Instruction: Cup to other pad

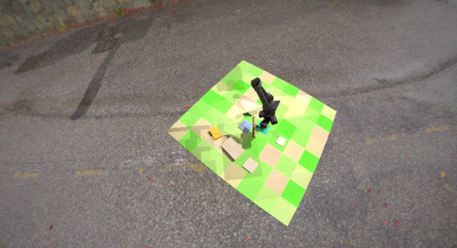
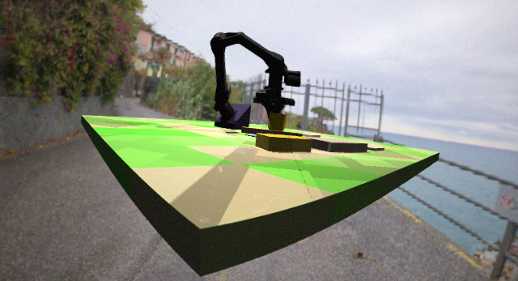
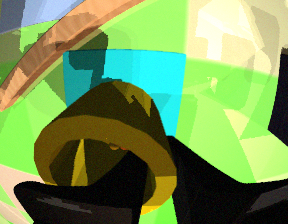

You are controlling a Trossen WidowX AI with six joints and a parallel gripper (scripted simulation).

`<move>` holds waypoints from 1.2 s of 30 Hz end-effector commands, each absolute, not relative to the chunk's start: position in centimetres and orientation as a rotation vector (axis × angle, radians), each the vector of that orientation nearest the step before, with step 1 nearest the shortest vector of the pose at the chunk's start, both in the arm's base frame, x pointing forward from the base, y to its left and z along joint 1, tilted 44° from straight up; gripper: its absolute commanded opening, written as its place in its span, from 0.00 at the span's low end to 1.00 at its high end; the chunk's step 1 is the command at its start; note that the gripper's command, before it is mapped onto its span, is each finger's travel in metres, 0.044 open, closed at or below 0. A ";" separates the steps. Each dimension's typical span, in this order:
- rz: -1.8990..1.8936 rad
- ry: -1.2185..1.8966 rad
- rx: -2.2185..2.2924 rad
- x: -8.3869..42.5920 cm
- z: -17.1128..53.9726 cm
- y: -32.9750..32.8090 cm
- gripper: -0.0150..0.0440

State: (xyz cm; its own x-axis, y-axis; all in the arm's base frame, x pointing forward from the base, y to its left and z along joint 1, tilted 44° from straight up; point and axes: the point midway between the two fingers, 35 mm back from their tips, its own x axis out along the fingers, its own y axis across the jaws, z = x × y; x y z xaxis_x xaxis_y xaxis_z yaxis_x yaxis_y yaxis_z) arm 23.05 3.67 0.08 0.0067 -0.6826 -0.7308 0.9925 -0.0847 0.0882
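Directly below the gripper (image 3: 151,183), pinched on the cup (image 3: 104,139), lies the cyan pad (image 3: 144,79); cup upright, descent vertical.

No legible text, label, brand or number appeared in any view. A small sign (image 2: 507,201) on the seaside railing carried a red circular symbol, too blurred to be read.

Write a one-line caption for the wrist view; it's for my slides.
Gripper shut on the yellow cup, held over the cyan square pad, orange wooden bar beyond.
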 end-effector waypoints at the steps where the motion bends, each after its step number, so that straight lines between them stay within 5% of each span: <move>1: -1.514 0.548 0.728 23.0 -0.3 3.2 0.25; 18: -1.517 0.550 0.736 23.0 -0.4 3.2 0.25; 24: -1.517 0.550 0.736 23.0 -0.4 3.2 0.50; 36: -1.516 0.551 0.735 23.0 0.1 3.8 0.50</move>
State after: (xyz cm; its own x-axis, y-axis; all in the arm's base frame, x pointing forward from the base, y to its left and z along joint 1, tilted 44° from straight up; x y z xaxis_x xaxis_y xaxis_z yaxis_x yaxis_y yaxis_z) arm 23.02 3.50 -0.06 0.0088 -0.6868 -0.7268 0.9931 -0.0791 0.0868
